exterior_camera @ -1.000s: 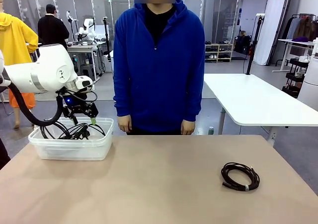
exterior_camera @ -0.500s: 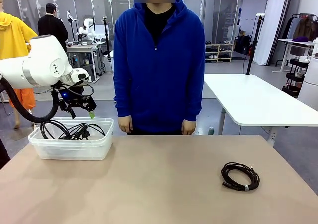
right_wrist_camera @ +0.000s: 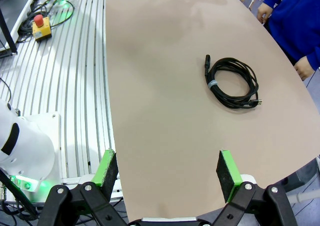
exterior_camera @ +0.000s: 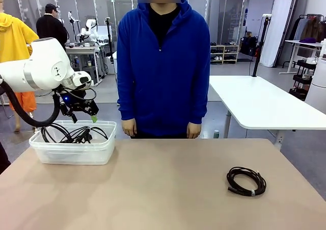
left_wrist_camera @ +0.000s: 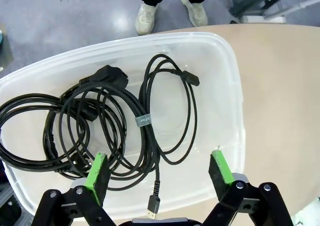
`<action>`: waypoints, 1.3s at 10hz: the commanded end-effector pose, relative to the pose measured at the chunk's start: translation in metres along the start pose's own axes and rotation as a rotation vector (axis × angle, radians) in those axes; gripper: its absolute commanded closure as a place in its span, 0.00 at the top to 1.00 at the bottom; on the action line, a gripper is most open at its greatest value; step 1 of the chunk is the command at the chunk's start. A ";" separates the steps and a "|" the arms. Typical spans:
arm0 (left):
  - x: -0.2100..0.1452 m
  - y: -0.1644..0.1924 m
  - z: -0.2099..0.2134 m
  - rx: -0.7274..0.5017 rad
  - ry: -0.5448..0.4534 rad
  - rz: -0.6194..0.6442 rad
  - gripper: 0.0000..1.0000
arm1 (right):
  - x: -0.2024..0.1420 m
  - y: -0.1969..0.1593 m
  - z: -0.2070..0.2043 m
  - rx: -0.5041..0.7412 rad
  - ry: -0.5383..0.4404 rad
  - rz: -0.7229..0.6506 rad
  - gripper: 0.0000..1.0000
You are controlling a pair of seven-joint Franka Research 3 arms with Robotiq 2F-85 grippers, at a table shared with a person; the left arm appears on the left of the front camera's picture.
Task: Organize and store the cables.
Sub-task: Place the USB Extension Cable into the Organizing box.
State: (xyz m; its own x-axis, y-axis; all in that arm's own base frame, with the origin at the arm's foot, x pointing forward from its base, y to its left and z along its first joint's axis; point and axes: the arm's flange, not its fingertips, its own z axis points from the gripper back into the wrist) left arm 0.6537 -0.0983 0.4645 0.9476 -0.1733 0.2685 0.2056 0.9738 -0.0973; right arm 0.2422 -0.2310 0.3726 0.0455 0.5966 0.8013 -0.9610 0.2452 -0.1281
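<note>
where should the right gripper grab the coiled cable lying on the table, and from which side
Probably at the grey band binding the coiled cable, coming straight down with the jaws across the bundle. It lies flat on the table, so a side approach has little to catch, and the band holds all the loops together. The right gripper is open.
</note>
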 end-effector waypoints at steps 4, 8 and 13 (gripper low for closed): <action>0.003 0.001 0.001 0.012 0.008 0.012 1.00 | 0.003 0.000 -0.002 -0.011 -0.002 -0.026 1.00; 0.003 0.001 0.001 0.012 0.008 0.012 1.00 | 0.003 0.000 -0.002 -0.011 -0.002 -0.026 1.00; -0.043 -0.008 0.088 -0.071 -0.083 -0.232 1.00 | 0.003 0.000 -0.002 -0.011 -0.002 -0.026 1.00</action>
State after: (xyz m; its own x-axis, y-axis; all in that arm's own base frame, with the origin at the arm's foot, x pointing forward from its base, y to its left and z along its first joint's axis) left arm 0.6179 -0.1032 0.5401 0.8688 -0.3217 0.3764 0.3783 0.9217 -0.0854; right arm 0.2422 -0.2309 0.3726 0.0455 0.5965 0.8013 -0.9610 0.2452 -0.1279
